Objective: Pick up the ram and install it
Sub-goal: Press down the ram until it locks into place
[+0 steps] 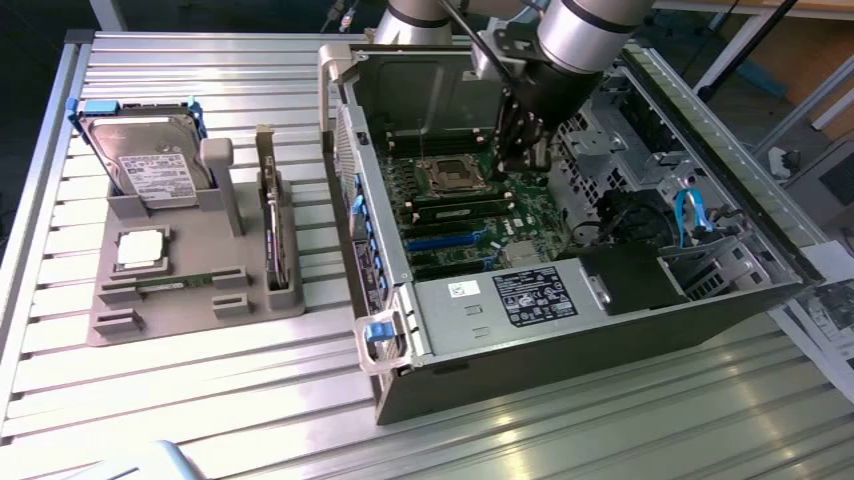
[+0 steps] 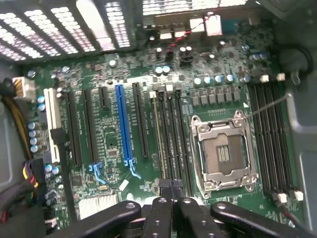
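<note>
Black fingers (image 2: pixel 161 218) of the end effector (image 2: pixel 171 198) are lying nearest the wrist camera, pressed together with nothing clamped between them. They are hovering just above the dark memory slots (image 2: pixel 171 134) that are running beside the empty processor socket (image 2: pixel 223 151) on the green motherboard (image 2: pixel 111 134). A thin olive line is showing along one of those slots, and I cannot tell whether it is a seated stick or only the slot's own edge. Turning to the exterior view, the end effector (image 1: pixel 518 160) is reaching down inside the open computer case (image 1: pixel 534 350), well apart from the grey holder (image 1: pixel 187 315) that is sitting on the slatted tabletop (image 1: pixel 200 400) at the exterior view's left. The ram (image 1: pixel 174 283) is lying flat along a groove in that holder, just below the square silver processor chip (image 1: pixel 140 250) and beside the upright expansion card (image 1: pixel 274 240). It is appearing as a slim green strip with small dark chips and pale patches, thin and easy to tilt in a grip. Judging from this, the pick-up is not yet looking done. Taking the stick would be calling for parted fingers, squarely aligned across its narrow edges.
</note>
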Controlling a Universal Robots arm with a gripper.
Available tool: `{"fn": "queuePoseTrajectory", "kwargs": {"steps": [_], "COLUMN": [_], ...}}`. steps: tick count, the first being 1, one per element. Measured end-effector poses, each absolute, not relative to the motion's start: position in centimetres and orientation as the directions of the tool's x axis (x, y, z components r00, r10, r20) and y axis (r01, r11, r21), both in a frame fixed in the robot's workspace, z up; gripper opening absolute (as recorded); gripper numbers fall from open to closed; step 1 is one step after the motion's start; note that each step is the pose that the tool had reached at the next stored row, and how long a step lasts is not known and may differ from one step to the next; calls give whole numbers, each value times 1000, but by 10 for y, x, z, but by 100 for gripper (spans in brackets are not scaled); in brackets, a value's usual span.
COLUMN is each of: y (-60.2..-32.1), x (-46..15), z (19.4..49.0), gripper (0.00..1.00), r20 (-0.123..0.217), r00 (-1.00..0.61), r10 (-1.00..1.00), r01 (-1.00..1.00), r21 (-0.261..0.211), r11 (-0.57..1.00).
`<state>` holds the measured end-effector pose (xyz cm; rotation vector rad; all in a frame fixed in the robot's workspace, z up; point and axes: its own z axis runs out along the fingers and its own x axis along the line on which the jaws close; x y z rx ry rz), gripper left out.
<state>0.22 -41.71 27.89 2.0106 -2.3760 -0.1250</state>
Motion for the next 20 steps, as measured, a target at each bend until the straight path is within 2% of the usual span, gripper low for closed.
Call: {"fn": "queuePoseTrajectory", "kwargs": {"steps": [7,20], "y": [-417,-417], "x": [2,2], "z": [279,278], "gripper": [10,10], "r20": [-17,-8], "r00": [-384,-616], "r10": [-923,-787], "r01": [-921,-786], "r21": [74,68], "r11": [382,615]}}
